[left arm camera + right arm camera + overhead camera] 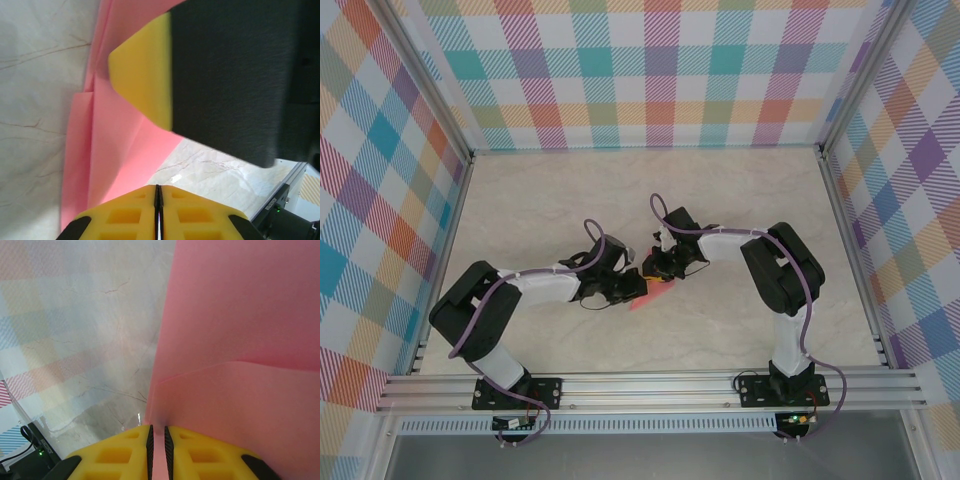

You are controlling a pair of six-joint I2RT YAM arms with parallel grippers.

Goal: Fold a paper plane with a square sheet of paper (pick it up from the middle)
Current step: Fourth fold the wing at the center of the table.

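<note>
Overhead, the two arms are reaching inward and meeting near the middle of the pale, marble-veined worktop (570, 190). There the left gripper (628, 287) and the right gripper (660, 272) are crowding over a single piece of salmon-pink paper (653, 296). From up there the paper is peeking out as a small sliver just below them, and the jaws are too small to read. The left wrist camera is giving the detail. The left gripper's (158, 192) two yellow, ribbed fingers are pressing flush together with just a dark hairline between them. Whether any paper is caught in that seam I cannot tell. Ahead of them the paper (115, 145) is lying folded, thin and matte, with at least two layers stepping out along its left edge and one crease running slantwise. A wedge-shaped yellow pad (142, 70) on a matte black finger of the other arm is hanging over it. The right wrist camera is adding the other gripper. The right gripper (157, 432) is standing nearly closed, with a strip of the paper (240, 340) showing through the narrow slot between its two yellow fingers. The paper is rising smooth and flat, with one overlapping flap edge crossing it. Beside it, the glossy worktop (90, 340) is reflecting faint plaid colours.
</note>
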